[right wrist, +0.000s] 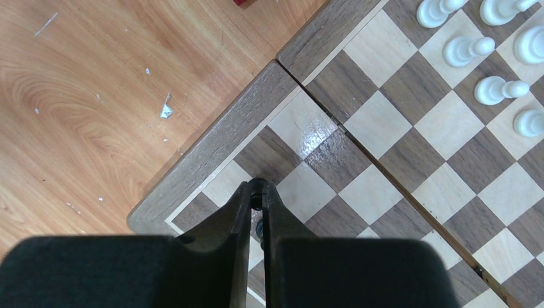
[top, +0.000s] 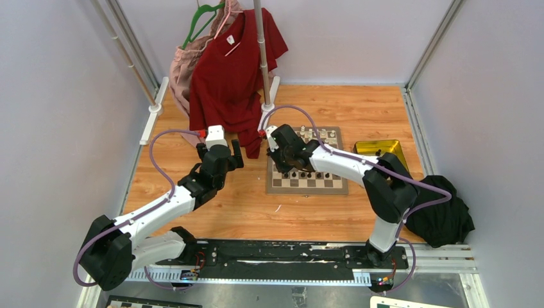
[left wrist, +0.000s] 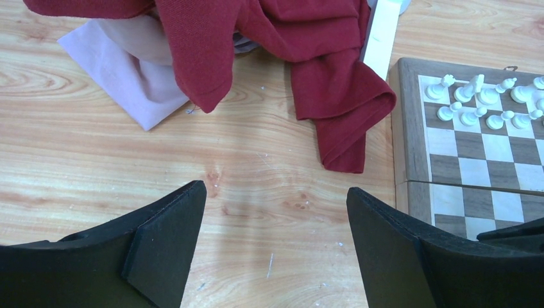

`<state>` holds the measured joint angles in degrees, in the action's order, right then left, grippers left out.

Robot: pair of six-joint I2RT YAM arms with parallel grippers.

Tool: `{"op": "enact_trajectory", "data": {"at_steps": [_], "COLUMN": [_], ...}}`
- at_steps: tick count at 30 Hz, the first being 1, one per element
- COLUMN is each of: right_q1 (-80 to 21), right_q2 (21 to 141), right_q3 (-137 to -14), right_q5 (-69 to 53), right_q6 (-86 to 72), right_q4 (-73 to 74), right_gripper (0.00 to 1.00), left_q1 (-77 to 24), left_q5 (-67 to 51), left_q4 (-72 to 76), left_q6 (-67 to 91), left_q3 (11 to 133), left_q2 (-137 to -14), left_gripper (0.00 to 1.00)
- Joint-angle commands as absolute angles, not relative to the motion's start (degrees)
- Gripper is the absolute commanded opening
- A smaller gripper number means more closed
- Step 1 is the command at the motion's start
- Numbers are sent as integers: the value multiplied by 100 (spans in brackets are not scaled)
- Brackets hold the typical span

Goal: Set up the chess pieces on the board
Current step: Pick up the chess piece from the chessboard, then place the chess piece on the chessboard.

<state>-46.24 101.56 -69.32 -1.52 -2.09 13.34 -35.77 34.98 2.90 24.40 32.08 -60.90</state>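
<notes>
The board lies right of the table's middle. White chess pieces stand along its far rows and black ones along its near rows. My right gripper hangs over the board's left near corner, shut on a small black chess piece that shows only as a sliver between its fingers. White pieces stand off to its upper right. Left of the board, my left gripper is open over bare wood with nothing between its fingers; the white pieces sit far to its right.
A red shirt and a pink garment hang from a rack pole; the shirt's hem drapes onto the table just left of the board. A yellow tray lies right of the board, with a black cloth beyond it.
</notes>
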Motion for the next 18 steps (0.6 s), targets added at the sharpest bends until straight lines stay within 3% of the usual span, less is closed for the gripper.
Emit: {"op": "enact_trajectory", "data": {"at_steps": [1, 18], "right_q1": [-4665, -5005], "right_q2": [9824, 10066], "right_q3": [-6787, -6785], "right_q5": [-255, -242], "right_q6": [-259, -364], "right_q4": [1383, 1313], "right_gripper": [2, 4], "left_q1": [-3542, -3549], "left_q5": [3601, 3611], "left_q4": [381, 369], "left_q6": [2578, 2576], "left_q3": [3199, 3169], "left_q2": [-6032, -5983], "left_gripper": [86, 86]}}
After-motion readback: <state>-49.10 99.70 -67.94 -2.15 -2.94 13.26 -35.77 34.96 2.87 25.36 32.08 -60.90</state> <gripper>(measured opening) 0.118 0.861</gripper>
